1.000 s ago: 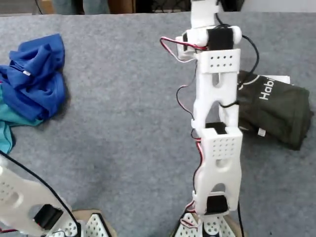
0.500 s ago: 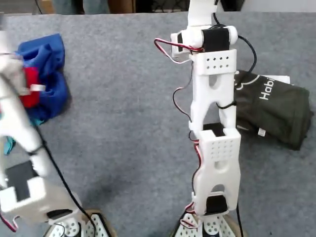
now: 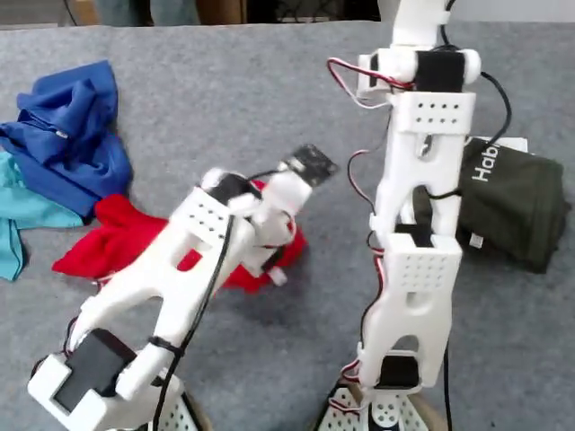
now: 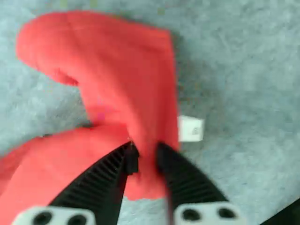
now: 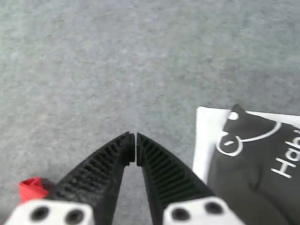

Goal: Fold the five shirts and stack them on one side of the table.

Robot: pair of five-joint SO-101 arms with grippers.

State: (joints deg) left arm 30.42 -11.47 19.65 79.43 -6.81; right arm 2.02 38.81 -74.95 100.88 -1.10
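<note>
Left gripper (image 4: 145,151) is opening around the red shirt (image 4: 117,79); right gripper (image 5: 136,139) is hanging empty, jaws pressed together, beside the folded green shirt (image 5: 255,168).

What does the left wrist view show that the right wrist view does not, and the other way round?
The left wrist view gives the left gripper, opening around the crumpled red cloth shirt, and that shirt's small white sewn label. The right wrist view gives instead the right gripper, shut on nothing, and the folded dark green shirt with white print lying on a white layer. Both show the grey felt table cover. The right wrist view also has a small patch of red, possibly that same shirt.
</note>
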